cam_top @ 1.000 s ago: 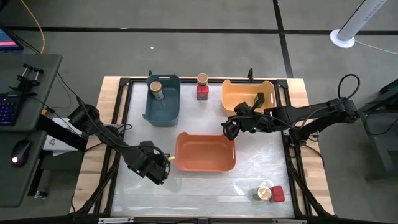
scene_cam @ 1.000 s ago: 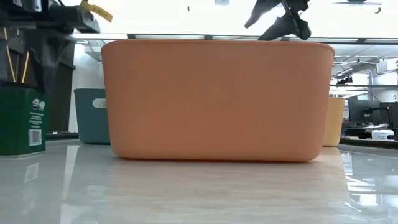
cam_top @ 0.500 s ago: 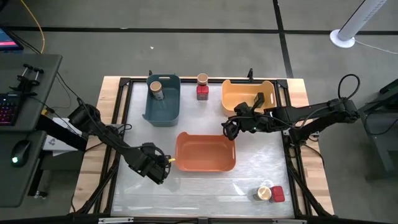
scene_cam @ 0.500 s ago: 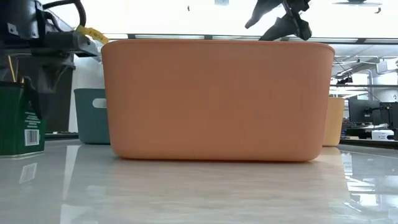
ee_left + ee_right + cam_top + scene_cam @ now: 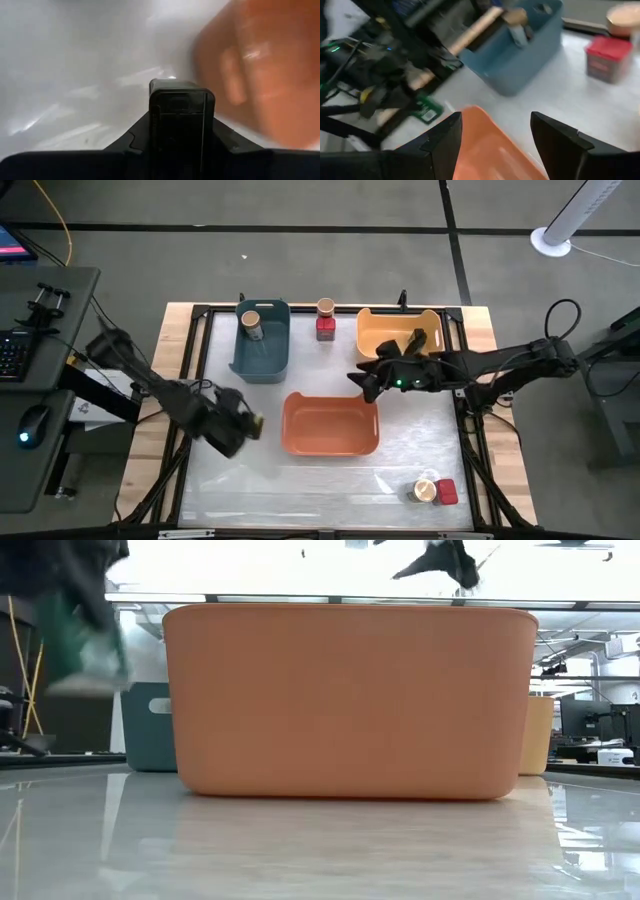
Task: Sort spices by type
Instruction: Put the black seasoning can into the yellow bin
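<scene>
Left wrist view shows our left gripper [image 5: 181,125] clamped on a dark blocky spice container [image 5: 181,107], held just beside the orange plastic bin [image 5: 330,425]. Our right gripper [image 5: 366,381] hovers spread above the bin's far rim.

left end effector [image 5: 232,427] lifted off the bench, fingers clamped on a dark container. right end effector [image 5: 366,383] hovering mid-bench, fingers spread.
</scene>
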